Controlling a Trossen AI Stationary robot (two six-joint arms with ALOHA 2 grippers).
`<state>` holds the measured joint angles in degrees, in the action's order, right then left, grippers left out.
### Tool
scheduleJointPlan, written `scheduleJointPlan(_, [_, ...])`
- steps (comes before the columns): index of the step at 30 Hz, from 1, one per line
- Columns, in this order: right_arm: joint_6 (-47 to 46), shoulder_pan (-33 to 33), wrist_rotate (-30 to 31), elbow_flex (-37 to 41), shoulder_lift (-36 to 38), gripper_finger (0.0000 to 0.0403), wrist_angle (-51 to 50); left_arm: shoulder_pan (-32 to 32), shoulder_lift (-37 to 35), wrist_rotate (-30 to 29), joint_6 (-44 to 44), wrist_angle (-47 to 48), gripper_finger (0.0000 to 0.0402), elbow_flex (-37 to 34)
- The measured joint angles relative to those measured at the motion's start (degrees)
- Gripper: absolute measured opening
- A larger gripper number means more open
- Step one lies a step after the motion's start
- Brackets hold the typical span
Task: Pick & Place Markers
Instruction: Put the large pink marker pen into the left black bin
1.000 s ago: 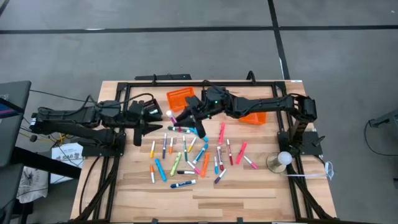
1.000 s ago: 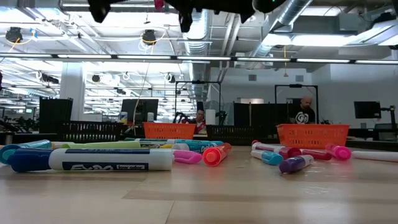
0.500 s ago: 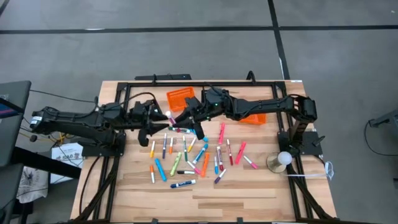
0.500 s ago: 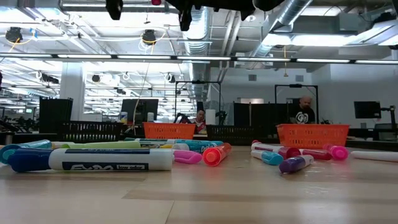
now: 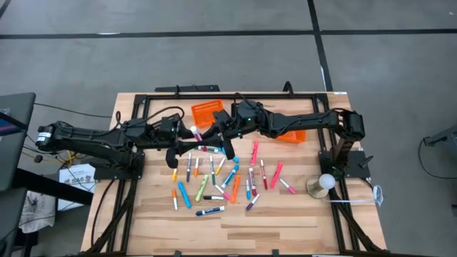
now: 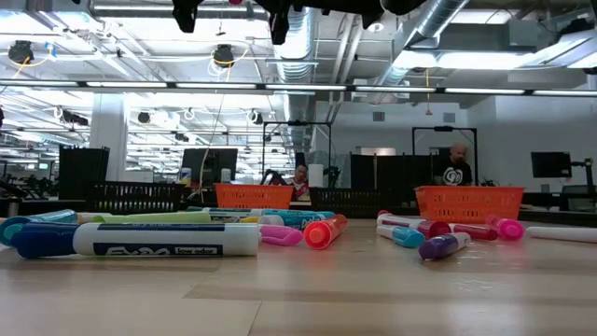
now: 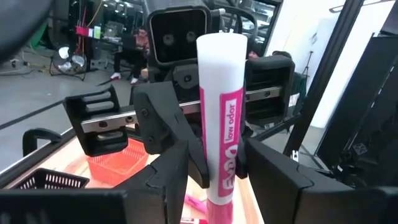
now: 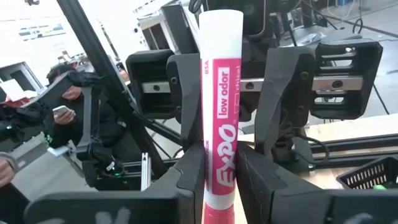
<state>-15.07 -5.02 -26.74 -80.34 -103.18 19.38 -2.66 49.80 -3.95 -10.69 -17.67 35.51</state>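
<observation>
The left gripper (image 5: 191, 133) is closing in on the right gripper (image 5: 202, 135), having advanced across the table over the last second, so a handover looks near. The right one is clamping a pink marker (image 8: 219, 124) upright (labelled "EXPO low odor"); the left's half-open fingers (image 7: 163, 140) are flanking it above the scattered markers (image 5: 221, 177).

place: we see a robotics lab | evidence: exposed ceiling ducts (image 6: 308, 42), monitor rows (image 6: 209, 166), seated people (image 6: 455, 166), framed wooden worktop (image 5: 285, 221)

Scattered markers (image 5: 214, 175) crowd mid-table; the near table (image 5: 285, 228) strip lies bare.
</observation>
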Motion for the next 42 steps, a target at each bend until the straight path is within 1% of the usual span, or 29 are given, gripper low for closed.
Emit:
scheduleJointPlan(4, [-0.04,0.02,0.11,-0.08,0.0,0.0063,0.05,0.0,0.05,-0.19,-0.03,-1.42,0.0155,-0.06])
scheduleJointPlan(9, [-0.08,0.2,0.98,0.0,-0.35,0.0063,-0.98,0.18,0.07,-1.42,0.07,-5.77,0.0155,0.15])
scheduleJointPlan(15, [0.02,0.43,1.23,-0.04,-0.22,0.0063,-1.63,0.11,0.14,-1.52,0.14,-7.97,0.0155,0.11])
scheduleJointPlan(28, [0.46,0.28,1.27,0.04,-0.33,0.0063,-1.71,-0.66,0.66,-0.36,-0.38,-6.8,0.0155,0.09])
scheduleJointPlan(35, [0.09,-0.29,1.25,0.04,-0.31,0.0063,0.0,-1.09,0.61,-0.32,-0.47,-4.3,0.0155,0.09])
scheduleJointPlan(40, [0.07,-0.31,1.25,0.04,-0.28,0.0063,-0.01,-1.02,0.61,-1.96,-0.53,-4.39,0.0154,0.09])
scheduleJointPlan(42, [0.07,-0.31,1.25,0.04,-0.28,0.0063,0.0,-0.98,0.61,-2.02,-0.71,-4.36,0.0148,0.09])
